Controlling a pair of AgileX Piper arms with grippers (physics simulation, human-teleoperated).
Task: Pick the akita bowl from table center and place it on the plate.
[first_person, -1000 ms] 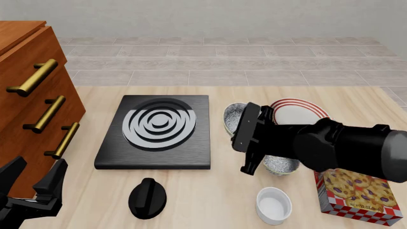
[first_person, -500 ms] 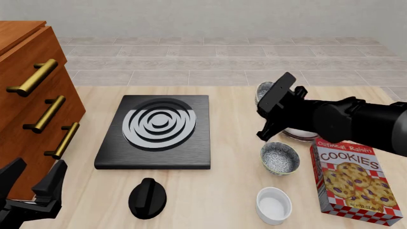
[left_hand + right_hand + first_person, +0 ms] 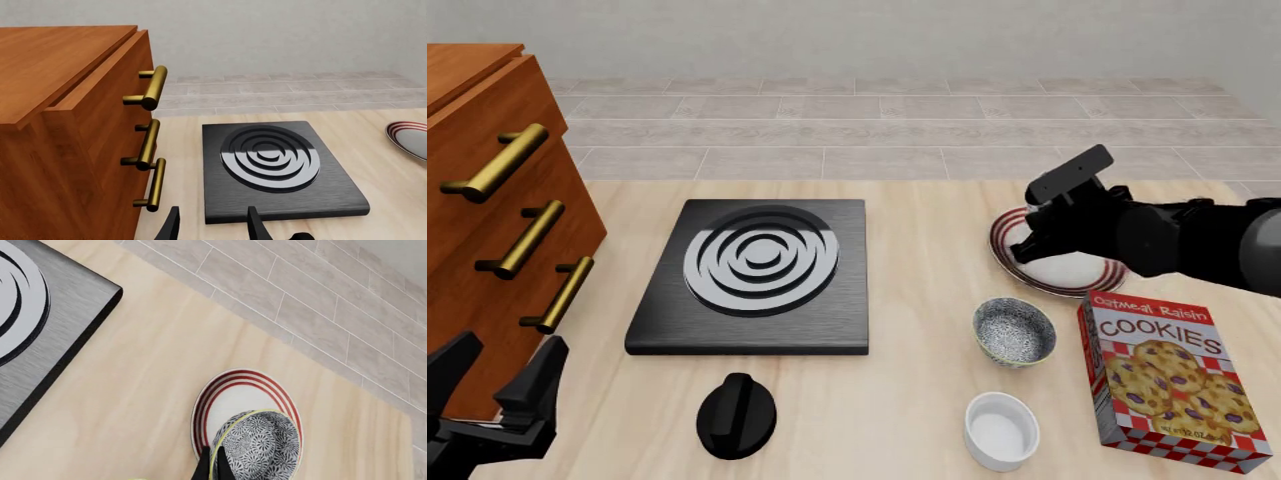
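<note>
In the right wrist view the akita bowl (image 3: pixel 257 445), grey-white speckled, hangs over the plate (image 3: pixel 230 402), a white plate with red rings. My right gripper (image 3: pixel 211 467) is shut on the bowl's rim. I cannot tell whether the bowl touches the plate. From the front, the right gripper (image 3: pixel 1034 243) sits above the plate (image 3: pixel 1004 250) and hides the bowl. My left gripper (image 3: pixel 497 395) is open and holds nothing, low at the near left by the drawers; its fingers (image 3: pixel 172 226) show in the left wrist view.
A second speckled bowl (image 3: pixel 1014 332) stands in front of the plate, with a white ramekin (image 3: pixel 1001 430) nearer and a cookie box (image 3: pixel 1168 375) to its right. The black stove slab (image 3: pixel 754 275), a black knob (image 3: pixel 737 415) and the wooden drawer cabinet (image 3: pixel 487 220) fill the left half.
My right arm has carried the bowl from beside the stove slab rightward and back to above the plate, uncovering the second bowl and cookie box. The left arm has stayed put.
</note>
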